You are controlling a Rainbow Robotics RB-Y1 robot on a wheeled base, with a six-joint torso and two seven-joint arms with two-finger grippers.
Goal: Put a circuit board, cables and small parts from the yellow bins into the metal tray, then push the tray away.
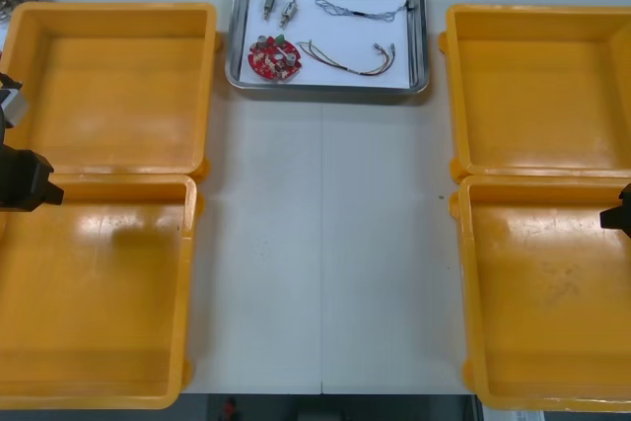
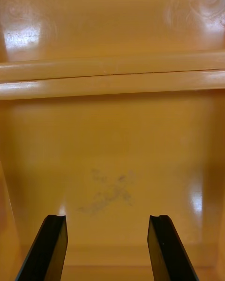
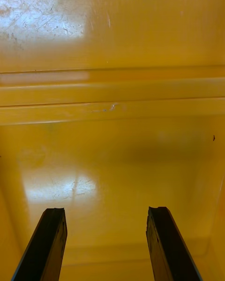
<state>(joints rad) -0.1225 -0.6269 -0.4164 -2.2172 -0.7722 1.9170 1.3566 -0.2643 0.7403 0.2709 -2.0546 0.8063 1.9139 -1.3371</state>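
Yellow bins [image 1: 118, 9] are sitting bare on both sides, and the load is all lying in the metal tray [image 1: 327, 92] at the far edge of the table [image 1: 325, 244] — long axis running left to right. The circuit board [image 1: 274, 57] is resting in the tray's near-left corner, the red and yellow cable [image 1: 347, 58] is stretching sideways beside it, the blue and white cable [image 1: 360, 12] is lying far-right and the small metal parts [image 1: 277, 13] far-left. The left gripper [image 3: 105, 210] and right gripper [image 2: 108, 218] are hovering over the near bins, fingers apart and empty — nothing left to collect, I'd judge.

The yellow bins [image 1: 118, 76] are glossy, scuffed plastic; the metal tray [image 1: 325, 89] shiny.
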